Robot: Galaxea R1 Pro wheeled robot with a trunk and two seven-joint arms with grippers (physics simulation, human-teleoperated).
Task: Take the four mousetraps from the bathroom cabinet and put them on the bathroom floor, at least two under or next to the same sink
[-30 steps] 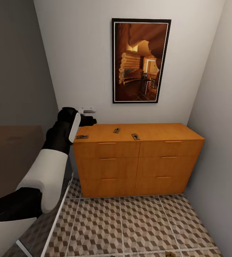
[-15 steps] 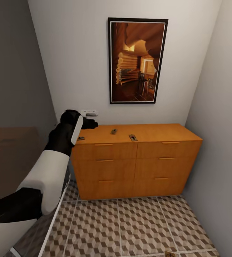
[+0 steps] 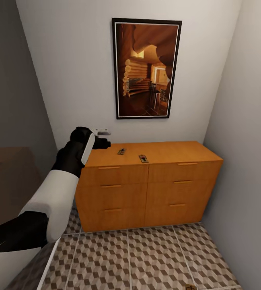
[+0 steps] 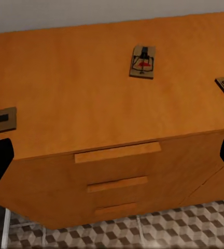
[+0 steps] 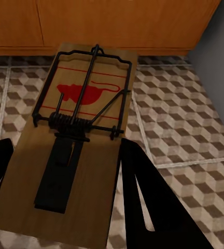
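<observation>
We are pinching one mousetrap (image 5: 81, 140) in our right gripper (image 5: 60, 181) above the bathroom floor (image 5: 174, 114); our left gripper (image 4: 112, 155), fingers spread, is hovering over the cabinet (image 3: 146, 181) at frame centre, where three mousetraps (image 3: 122, 151) are lying.

You get soft, even, shadowless light on the pale wall (image 3: 74, 80), while the left side falls dim and grey. Everything renders sharp, though the close mousetrap (image 5: 81, 140) looks stretched by perspective.
</observation>
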